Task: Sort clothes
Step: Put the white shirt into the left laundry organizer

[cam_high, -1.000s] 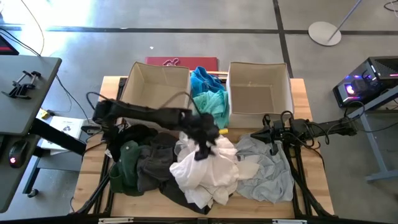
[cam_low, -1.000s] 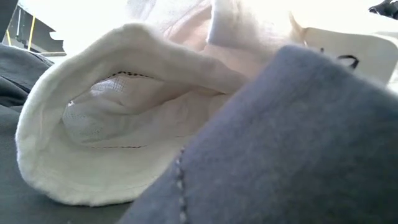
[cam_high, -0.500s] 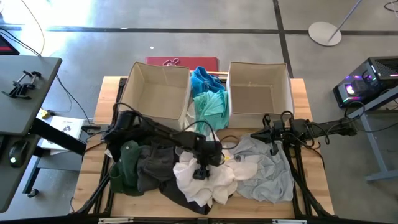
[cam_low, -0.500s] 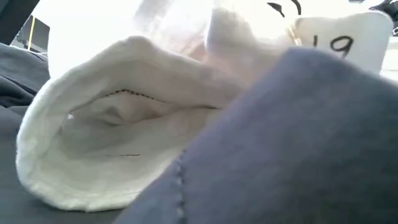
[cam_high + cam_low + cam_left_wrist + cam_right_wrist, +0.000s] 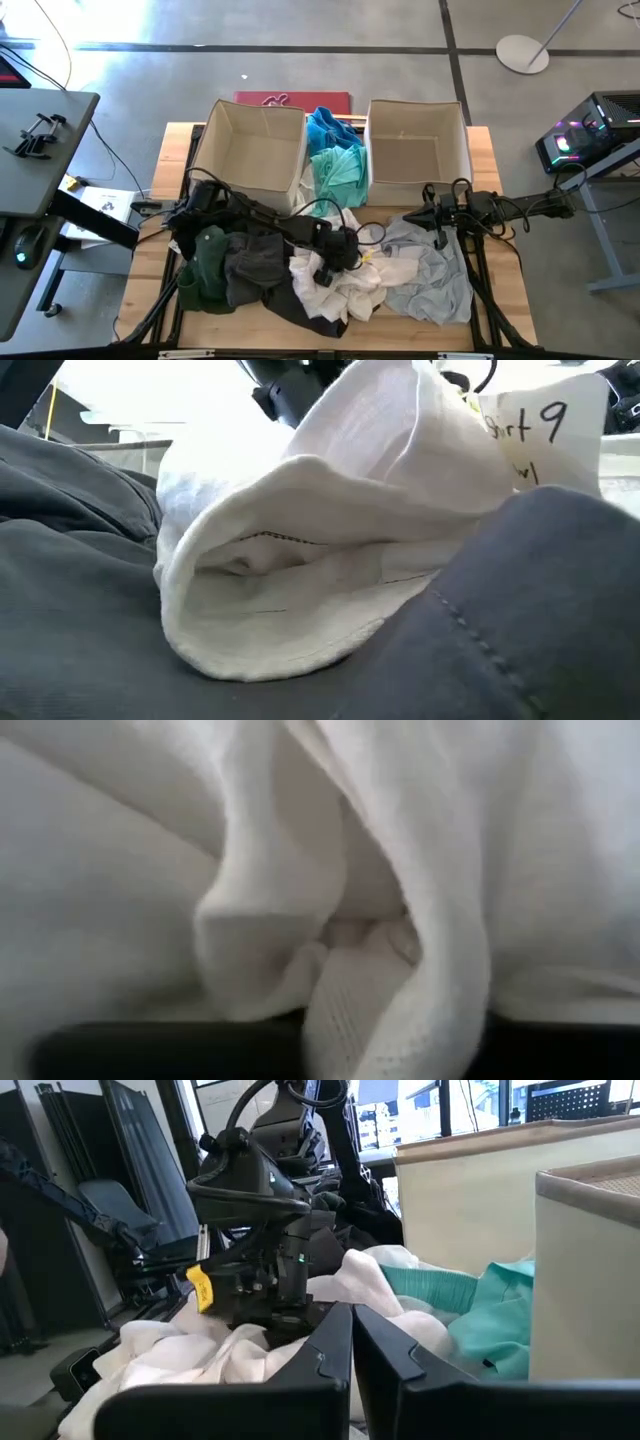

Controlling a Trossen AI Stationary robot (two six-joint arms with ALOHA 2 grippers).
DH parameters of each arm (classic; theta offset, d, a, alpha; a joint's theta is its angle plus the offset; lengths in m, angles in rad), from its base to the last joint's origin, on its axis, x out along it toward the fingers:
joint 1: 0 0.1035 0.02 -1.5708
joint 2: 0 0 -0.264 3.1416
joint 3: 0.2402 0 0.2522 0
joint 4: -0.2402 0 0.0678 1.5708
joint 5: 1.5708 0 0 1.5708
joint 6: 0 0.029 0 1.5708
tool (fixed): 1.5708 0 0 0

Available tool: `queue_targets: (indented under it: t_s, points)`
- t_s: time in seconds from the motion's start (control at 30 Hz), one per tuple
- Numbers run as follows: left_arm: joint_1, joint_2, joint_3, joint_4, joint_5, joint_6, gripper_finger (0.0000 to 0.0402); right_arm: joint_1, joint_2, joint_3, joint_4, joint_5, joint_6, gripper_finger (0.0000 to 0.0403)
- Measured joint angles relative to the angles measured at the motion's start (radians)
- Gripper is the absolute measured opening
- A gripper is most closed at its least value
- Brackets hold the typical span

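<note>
- Your left gripper (image 5: 325, 272) is buried in the white garment (image 5: 340, 285) mid-pile; you cannot tell its jaw state.
- Your right gripper (image 5: 350, 1342) waits over the grey garment (image 5: 435, 275), jaws nearly closed, empty.

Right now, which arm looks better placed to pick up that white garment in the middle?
Left. The left gripper is pressed down into the white garment, fabric filling its wrist view. The right gripper waits apart, above the pale grey garment, fingers shut.
</note>
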Motion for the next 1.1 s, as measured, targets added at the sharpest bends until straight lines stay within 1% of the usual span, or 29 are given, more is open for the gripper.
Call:
queue_targets:
  t_s: [0.03,0.1,0.23,0.4,0.5,0.57,0.67,0.8,0.97,1.1]
  points:
    - [-0.002,-0.007,-0.001,0.004,-0.002,0.023,0.0018,0.000,0.000,0.000,0.000,0.000,0.000,0.0000]
    - [-0.013,-0.022,-0.003,0.016,-0.046,0.059,0.0019,0.000,0.000,0.000,0.000,0.000,0.000,0.0000]
    - [-0.039,-0.099,-0.010,0.024,-0.224,0.142,0.0010,0.000,0.000,0.000,0.000,0.000,0.000,0.0000]
    - [-0.049,-0.263,-0.006,0.116,-0.490,0.259,0.0006,0.000,0.000,0.000,0.000,0.000,0.000,0.0000]
    - [-0.052,-0.357,-0.006,0.197,-0.596,0.327,0.0006,0.000,0.000,0.000,0.000,0.000,0.000,0.0000]
    - [-0.051,-0.422,-0.006,0.266,-0.633,0.371,0.0006,0.000,0.000,0.000,0.000,0.000,0.000,0.0000]
    - [-0.043,-0.500,-0.003,0.391,-0.657,0.465,0.0007,0.000,0.000,0.000,0.000,0.000,0.000,0.0000]
    - [-0.027,-0.570,-0.003,0.584,-0.689,0.662,0.0007,0.000,0.000,0.000,0.000,0.000,0.000,0.0000]
    - [-0.006,-0.651,-0.003,0.821,-0.700,0.927,0.0007,0.000,0.000,0.000,0.000,0.000,0.000,0.0000]
    - [0.028,-0.704,-0.002,0.939,-0.761,1.101,0.0007,0.000,0.000,0.000,0.000,0.000,0.000,0.0000]
